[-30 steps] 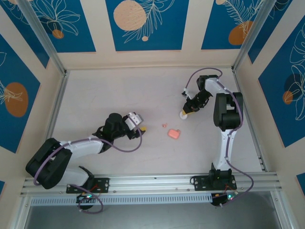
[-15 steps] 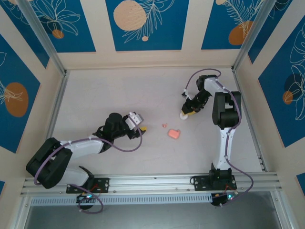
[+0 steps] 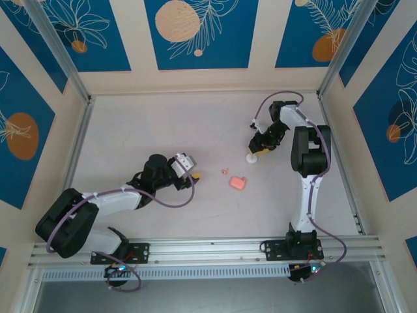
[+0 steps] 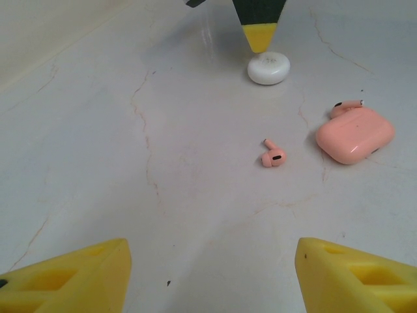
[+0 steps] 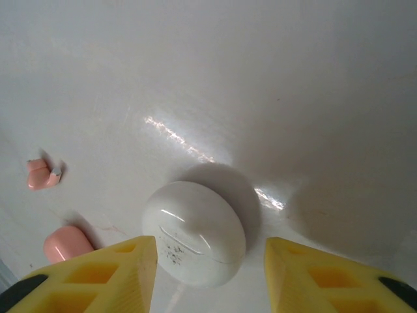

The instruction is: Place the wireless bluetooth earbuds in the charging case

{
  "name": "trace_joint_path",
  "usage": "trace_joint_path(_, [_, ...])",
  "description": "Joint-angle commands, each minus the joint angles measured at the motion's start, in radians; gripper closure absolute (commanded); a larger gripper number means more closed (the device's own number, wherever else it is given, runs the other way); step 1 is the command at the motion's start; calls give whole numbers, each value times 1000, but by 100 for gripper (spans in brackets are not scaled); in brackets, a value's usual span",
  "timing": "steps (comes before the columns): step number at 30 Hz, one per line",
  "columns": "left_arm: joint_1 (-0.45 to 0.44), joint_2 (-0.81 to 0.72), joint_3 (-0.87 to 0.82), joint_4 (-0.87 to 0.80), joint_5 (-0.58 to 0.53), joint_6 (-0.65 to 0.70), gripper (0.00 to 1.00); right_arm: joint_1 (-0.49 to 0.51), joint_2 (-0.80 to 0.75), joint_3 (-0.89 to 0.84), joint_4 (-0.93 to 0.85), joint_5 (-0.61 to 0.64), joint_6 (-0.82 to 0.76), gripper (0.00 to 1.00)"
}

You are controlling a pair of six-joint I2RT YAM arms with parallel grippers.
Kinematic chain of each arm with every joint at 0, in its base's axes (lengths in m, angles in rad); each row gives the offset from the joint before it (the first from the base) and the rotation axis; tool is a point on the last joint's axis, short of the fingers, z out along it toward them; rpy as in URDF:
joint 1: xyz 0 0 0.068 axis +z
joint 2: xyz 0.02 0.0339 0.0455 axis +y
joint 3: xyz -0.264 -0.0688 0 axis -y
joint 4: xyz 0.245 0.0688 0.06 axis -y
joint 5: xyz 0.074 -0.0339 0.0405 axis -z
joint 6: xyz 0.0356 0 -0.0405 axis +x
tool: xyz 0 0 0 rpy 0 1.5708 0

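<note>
Left gripper point(image 4: 212, 277) is nearest me in the left wrist view. It sits well above the table point(image 4: 98, 163) with its yellow fingers spread wide and nothing between them. It faces the pink parts but is well apart from them.

Next out is the first earbud point(image 4: 273, 155). It is pink and lies on its side on bare table. It is near the charging case, not touching it.

The charging case point(image 4: 355, 135) is salmon-pink with rounded corners, flat on the table to the right of that bud. The lid looks shut, so I can't see inside.

The second earbud point(image 4: 345, 105) is tucked at the case's far edge, outside it and partly hidden by it. I can't tell if it touches or is just beside.

Farther on is the white rounded case point(image 5: 195, 241), flat on the table and apart from the pink one. It is closed, with a seam line across the shell and small grey print on it. Its contents are hidden.

Right gripper point(image 5: 208, 267) is farthest, just beyond the white rounded case with its fingers parted, not around the shell. I can't tell from the right wrist view whether either pad touches it.

From the top camera, the charging case sits on open table between the two grippers, with the first earbud just to its left.
</note>
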Motion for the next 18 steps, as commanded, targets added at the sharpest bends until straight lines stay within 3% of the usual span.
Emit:
trace_joint_path(1, [-13,-36,6,10,19,-14,34,3,-147,-37,58,9,55,53])
trace_joint_path(10, [-20,-140,75,-168,-38,-126,35,70,-564,-358,323,20,239,48])
trace_joint_path(18, [-59,-124,365,-654,-115,-349,37,51,-924,-737,649,-88,534,42])
